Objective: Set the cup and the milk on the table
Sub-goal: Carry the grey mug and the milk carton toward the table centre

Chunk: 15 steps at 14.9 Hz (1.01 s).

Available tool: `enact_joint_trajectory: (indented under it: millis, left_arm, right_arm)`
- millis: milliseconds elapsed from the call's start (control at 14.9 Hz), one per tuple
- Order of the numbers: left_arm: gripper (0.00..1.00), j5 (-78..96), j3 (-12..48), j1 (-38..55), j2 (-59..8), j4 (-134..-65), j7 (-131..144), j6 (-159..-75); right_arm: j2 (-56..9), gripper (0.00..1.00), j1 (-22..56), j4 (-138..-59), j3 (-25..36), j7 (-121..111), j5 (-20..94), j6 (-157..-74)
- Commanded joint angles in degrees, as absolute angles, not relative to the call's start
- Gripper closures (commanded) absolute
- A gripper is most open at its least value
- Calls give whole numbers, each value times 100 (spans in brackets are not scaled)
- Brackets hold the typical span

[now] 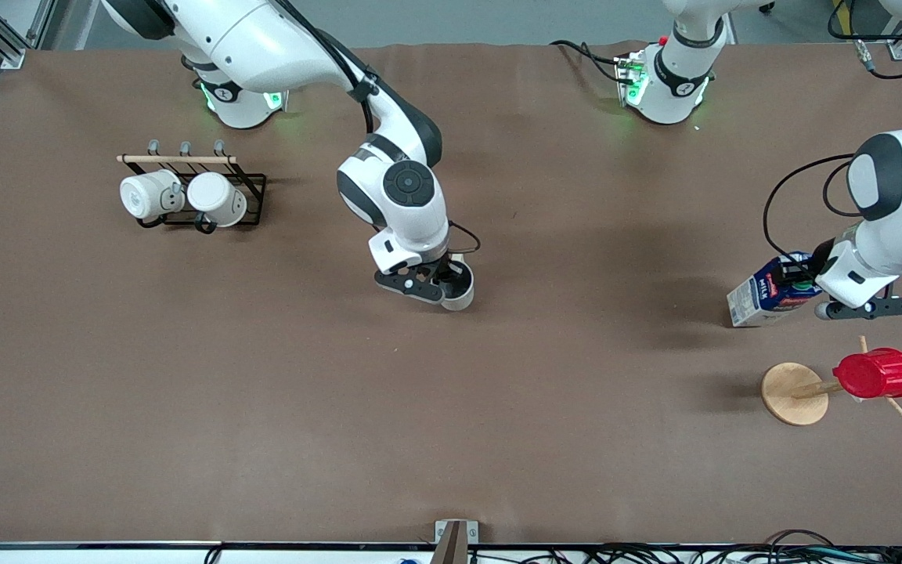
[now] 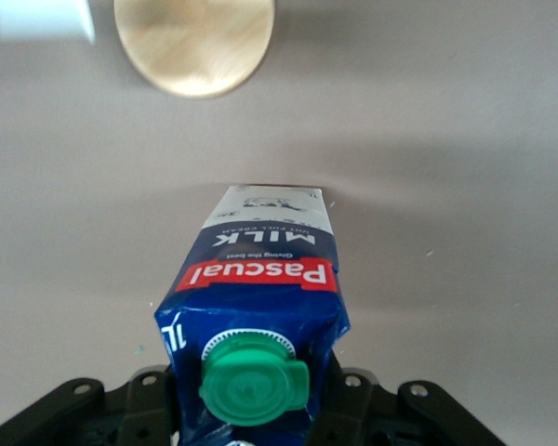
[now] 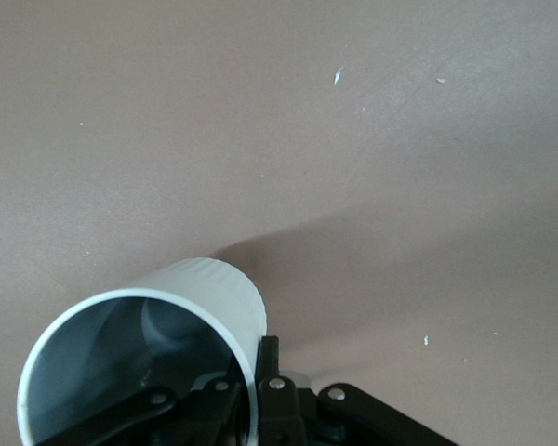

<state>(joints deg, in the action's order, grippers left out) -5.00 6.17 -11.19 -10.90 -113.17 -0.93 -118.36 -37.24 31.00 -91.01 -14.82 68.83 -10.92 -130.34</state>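
Note:
The cup (image 1: 460, 291) is off-white with a dark grey inside and is at the middle of the brown table (image 1: 263, 392). My right gripper (image 1: 441, 283) is shut on its rim, one finger inside and one outside, as the right wrist view shows (image 3: 253, 376) with the cup (image 3: 200, 288) tilted just over the cloth. The milk (image 1: 768, 294) is a dark blue carton with a green cap, tilted with its white base low over the table toward the left arm's end. My left gripper (image 1: 811, 282) is shut on its top; the left wrist view shows the carton (image 2: 260, 279) between the jaws.
A black wire rack (image 1: 251, 196) holding two white mugs (image 1: 185, 196) stands toward the right arm's end. A ribbed red cup (image 1: 876, 374) hangs on a wooden peg stand with a round base (image 1: 791, 395), nearer the front camera than the milk; the base also shows in the left wrist view (image 2: 193, 42).

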Motion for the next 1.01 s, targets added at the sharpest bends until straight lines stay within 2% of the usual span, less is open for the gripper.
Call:
enact_joint_trajectory:
  millis: [0,335,536,670,804,872,939]
  left_arm:
    - [81,-554,965,-1072,-1151,-10698,-9,-11322]
    - [83,-536,1800,-1046,-1528,-9697,165,-11022]
    - [83,-554,2074,-644,-1959,-9142,1017,-10881]
    - [83,-545,2065,-204,-2135,-8992,1509,-10881]
    - [84,-545,2065,148,-2372,-8799,2072,-10881]
    - [84,-545,2065,306,-2477,-8711,2274,-10846]
    - [84,-545,2065,447,-2592,-8632,2433,-10776]
  right_arm:
    - [-3805,100,3199,-9009,-1459,7058,-1335,-13165]
    - [-3867,98,3225,-9061,-1459,7075,-1371,-13201]
    - [-3885,91,3234,-9079,-1459,7154,-1406,-13201]
    - [-3920,75,3234,-9097,-1450,7163,-1433,-13201]
    - [-3937,64,3261,-9097,-1459,7172,-1503,-13201]
    - [-3937,53,3261,-9097,-1459,7172,-1503,-13192]
    - [-3920,36,3261,-9088,-1459,7181,-1503,-13184]
